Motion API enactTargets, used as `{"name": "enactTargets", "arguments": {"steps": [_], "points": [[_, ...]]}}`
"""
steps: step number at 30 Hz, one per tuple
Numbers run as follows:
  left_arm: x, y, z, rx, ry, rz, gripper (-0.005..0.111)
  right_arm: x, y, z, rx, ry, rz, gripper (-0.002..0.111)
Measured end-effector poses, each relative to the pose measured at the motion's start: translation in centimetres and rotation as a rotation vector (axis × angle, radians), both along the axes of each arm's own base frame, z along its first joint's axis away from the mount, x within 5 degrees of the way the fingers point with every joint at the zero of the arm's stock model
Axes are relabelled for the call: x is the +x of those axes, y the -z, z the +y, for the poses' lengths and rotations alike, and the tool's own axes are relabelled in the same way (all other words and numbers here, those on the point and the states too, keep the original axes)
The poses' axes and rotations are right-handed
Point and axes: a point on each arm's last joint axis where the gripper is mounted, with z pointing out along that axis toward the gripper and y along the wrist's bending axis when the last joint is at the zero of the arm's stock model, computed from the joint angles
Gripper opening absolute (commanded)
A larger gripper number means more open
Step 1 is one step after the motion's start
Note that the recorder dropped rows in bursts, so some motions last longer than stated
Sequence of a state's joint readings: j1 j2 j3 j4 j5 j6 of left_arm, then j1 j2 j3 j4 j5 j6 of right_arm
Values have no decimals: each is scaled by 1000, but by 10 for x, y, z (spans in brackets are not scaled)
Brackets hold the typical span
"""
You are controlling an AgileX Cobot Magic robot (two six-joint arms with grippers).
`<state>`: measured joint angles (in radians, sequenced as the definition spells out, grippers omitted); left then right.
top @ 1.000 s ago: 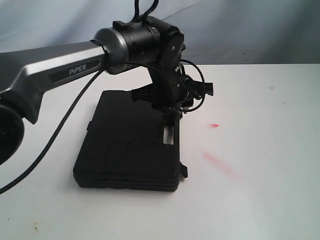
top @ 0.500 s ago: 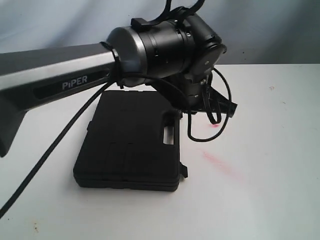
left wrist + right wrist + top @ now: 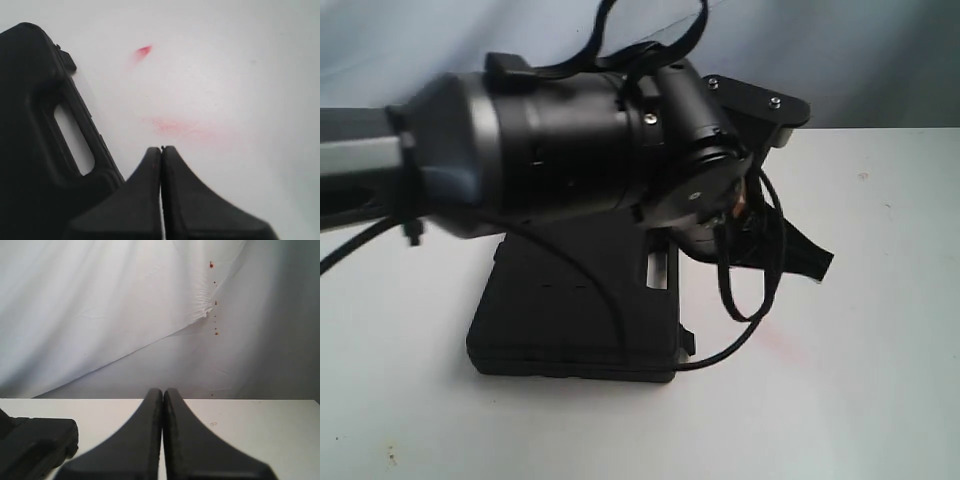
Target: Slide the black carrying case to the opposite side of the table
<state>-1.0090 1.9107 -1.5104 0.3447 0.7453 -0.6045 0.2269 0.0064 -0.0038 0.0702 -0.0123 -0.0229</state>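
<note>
The black carrying case (image 3: pixel 570 320) lies flat on the white table (image 3: pixel 860 380), its handle side facing right. In the left wrist view the case (image 3: pixel 30 125) shows its handle slot (image 3: pixel 75 137). My left gripper (image 3: pixel 825 262) hangs above the bare table just right of the handle, clear of the case, and it is shut (image 3: pixel 161 149) on nothing. The left arm (image 3: pixel 570 150) hides the case's far half. My right gripper (image 3: pixel 163 390) is shut and empty, held level over the table, with a corner of the case (image 3: pixel 35 440) off to one side. It does not show in the exterior view.
Red smudges (image 3: pixel 172 127) and a small red mark (image 3: pixel 144 50) stain the table beside the handle. A loose black cable (image 3: pixel 740 300) loops below the left wrist. A white cloth backdrop (image 3: pixel 125 315) hangs behind the table's far edge.
The left arm has lifted off the handle area and swung right and toward the camera, now filling much of the exterior view. The case has stayed where it was.
</note>
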Motion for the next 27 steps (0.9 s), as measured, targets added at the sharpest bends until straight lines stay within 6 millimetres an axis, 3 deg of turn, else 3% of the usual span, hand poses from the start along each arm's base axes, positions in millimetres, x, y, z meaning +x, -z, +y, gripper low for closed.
{"name": "enactTargets", "arguments": {"steps": [12,27], "points": [[-35,-14,48,-89,18,-16,0,0,0,0,0,0,0,0],[-67,0,91,-171,2,9,0,0,0,0,0,0,0,0]]}}
